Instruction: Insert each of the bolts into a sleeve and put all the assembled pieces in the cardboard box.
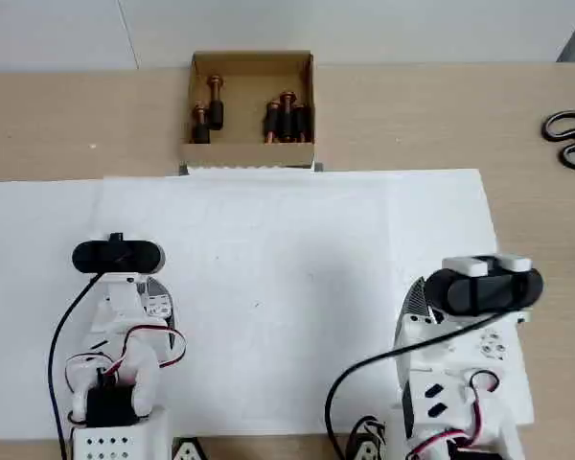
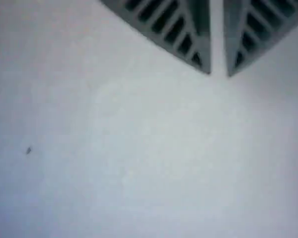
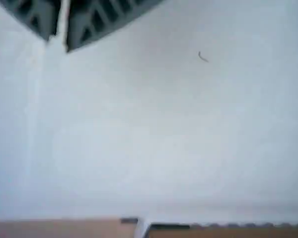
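Observation:
The cardboard box (image 1: 252,153) stands at the back of the table, just beyond the white paper sheet (image 1: 268,278). Inside it lie several copper bolts pushed into dark sleeves (image 1: 286,119), two more (image 1: 209,107) on the box's left side. Both arms are folded back at the near edge of the sheet. My left gripper (image 2: 217,69) is shut, its grey ribbed fingers (image 2: 188,34) nearly touching over bare paper. My right gripper (image 3: 57,42) is shut as well, holding nothing. The box's front edge (image 3: 139,223) shows in the right wrist view.
Black-handled scissors (image 1: 570,139) lie at the far right on the wooden table (image 1: 77,125). The paper sheet spreads between the arms and the box. A tiny dark speck (image 2: 28,150) marks the paper under the left arm.

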### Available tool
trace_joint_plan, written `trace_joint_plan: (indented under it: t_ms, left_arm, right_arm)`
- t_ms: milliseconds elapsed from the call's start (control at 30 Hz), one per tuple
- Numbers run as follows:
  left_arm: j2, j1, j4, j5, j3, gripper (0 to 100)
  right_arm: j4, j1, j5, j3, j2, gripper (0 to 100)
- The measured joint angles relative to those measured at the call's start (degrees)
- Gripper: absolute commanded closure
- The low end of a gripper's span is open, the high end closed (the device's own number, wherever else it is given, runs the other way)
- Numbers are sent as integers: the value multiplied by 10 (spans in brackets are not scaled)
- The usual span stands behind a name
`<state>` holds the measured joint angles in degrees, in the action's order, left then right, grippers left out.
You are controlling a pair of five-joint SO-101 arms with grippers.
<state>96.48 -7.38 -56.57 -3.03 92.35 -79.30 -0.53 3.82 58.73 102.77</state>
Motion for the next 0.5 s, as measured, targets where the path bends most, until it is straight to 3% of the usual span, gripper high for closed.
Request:
trace_joint_plan:
  t_ms: [500]
  left_arm:
    - [0,0,0,0,0,994]
  right_arm:
    - [192,19,-2,309,6,995]
